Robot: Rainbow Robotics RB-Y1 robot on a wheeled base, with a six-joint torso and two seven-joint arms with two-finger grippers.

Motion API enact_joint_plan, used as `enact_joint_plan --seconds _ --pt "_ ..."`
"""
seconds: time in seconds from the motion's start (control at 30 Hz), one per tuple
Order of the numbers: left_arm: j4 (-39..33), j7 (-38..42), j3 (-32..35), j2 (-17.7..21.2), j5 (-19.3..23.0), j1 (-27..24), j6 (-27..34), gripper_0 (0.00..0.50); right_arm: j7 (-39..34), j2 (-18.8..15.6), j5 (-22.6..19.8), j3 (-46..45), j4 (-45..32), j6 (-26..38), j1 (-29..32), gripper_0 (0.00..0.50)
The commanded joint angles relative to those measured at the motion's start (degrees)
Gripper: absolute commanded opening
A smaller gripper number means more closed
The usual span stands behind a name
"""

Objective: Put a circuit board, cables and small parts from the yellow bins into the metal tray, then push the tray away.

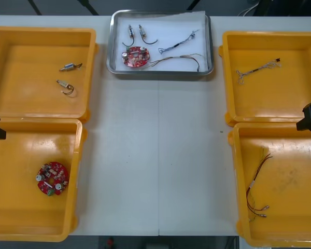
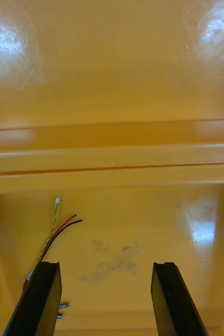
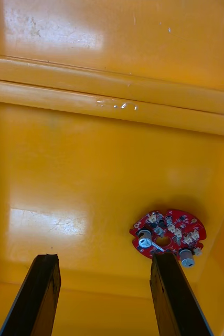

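parked at both sides, nothing gripped. left gripper [image 3: 104,260] low over the near left yellow bin [image 1: 20,218], fingers spread wide and empty, a spare circuit board [image 3: 167,239] flat on the bin floor just off one finger. right gripper [image 2: 106,265] likewise spread and empty above the near right yellow bin [image 1: 300,155], with a red and yellow cable [image 2: 54,231] trailing beside one finger.

looks fully loaded: metal tray [image 1: 160,73] up by the far edge of the table [image 1: 160,155], between the far yellow bins [image 1: 31,78], holding a circuit board [image 1: 136,57], two small metal parts [image 1: 130,32], a blue and white cable [image 1: 179,42] and a second cable [image 1: 179,58].

so only the push to think about, and probably a short one at most — little table left beyond the tray. to do it well:

- pick one arm, bring its fingers together first, and lift clear of the bin wall.
- come in low against the middle of the near rim, then press straight away.
- avoid contact off centre: likely to swing the tray toward a far bin.
- go slowly. light parts on the white lining [image 1: 171,26] could well slide or roll.
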Motion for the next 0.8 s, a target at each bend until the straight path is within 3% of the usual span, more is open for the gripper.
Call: enact_joint_plan --seconds 0.03,0.8 --pt "-0.1 -0.49 1.33 2.85 0.31 0.74 -0.36 0.5 -1.78 -2.33 -0.17 -1.92 -1.49 -0.46 0.52 0.5" --pt "-0.1 -0.49 1.33 2.85 0.31 0.74 -0.36 0.5 -1.78 -2.33 -0.17 -1.92 -1.49 -0.46 0.52 0.5"
